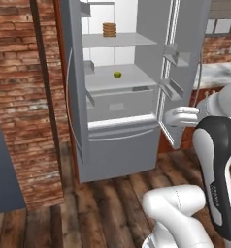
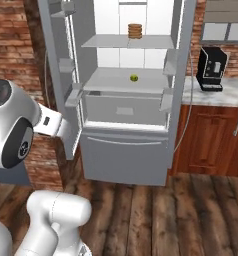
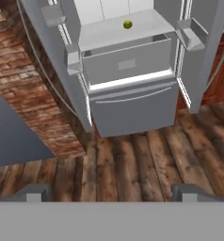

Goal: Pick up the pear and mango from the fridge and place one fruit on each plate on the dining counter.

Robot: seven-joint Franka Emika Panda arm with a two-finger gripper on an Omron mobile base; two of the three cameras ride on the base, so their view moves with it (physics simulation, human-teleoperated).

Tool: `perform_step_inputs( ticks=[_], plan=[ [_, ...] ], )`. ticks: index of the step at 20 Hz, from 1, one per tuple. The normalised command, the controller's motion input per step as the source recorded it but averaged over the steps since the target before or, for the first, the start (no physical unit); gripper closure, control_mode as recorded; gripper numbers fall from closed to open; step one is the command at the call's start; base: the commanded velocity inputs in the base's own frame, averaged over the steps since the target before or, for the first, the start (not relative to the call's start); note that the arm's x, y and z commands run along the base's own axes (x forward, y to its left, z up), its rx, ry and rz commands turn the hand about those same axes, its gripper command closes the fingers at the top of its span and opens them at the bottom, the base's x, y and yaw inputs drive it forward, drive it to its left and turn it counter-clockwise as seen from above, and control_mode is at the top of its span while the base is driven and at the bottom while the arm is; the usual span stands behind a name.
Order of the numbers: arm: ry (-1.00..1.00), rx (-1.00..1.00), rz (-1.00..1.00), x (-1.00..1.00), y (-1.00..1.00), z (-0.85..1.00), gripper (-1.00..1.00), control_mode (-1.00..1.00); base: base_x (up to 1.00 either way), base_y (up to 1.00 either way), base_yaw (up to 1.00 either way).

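The grey fridge [image 1: 112, 145] [image 2: 126, 155] [image 3: 132, 108] stands with both doors swung wide. Its white inside and glass shelves are in plain sight. On the middle shelf lies the small yellow-green pear [image 1: 117, 74] [image 2: 134, 77] [image 3: 127, 24], alone near the centre. My gripper [image 3: 111, 194] is open and empty, well back from the fridge and above the wooden floor, facing the lower drawer. Its wrist [image 1: 183, 116] hangs higher than that drawer. The mango, the plates and the dining counter are out of view.
A stack of brown ridged discs [image 1: 109, 30] [image 2: 135, 31] sits on the upper shelf. Right of the fridge, a black coffee machine [image 2: 211, 67] stands on a marble counter [image 2: 216, 90] with wooden cabinets below. A brick wall [image 1: 20, 97] rises on the left.
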Motion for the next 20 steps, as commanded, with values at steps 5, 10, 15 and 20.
perform_step_inputs(
  ticks=[5, 10, 15, 20],
  plan=[
    [0.0, 0.0, 0.0, 0.0, 0.0, 0.0, -1.0, 1.0, 0.74, -0.14, 0.01],
    [0.0, 0.0, 0.0, 0.0, 0.0, 0.0, -1.0, 1.0, 0.61, -0.53, 0.03],
    [0.0, 0.0, 0.0, 0.0, 0.0, 0.0, -1.0, 1.0, 0.95, -0.21, 0.02],
    [0.0, 0.0, 0.0, 0.0, 0.0, 0.0, -1.0, 1.0, 0.99, -0.06, 0.0]
  ],
)
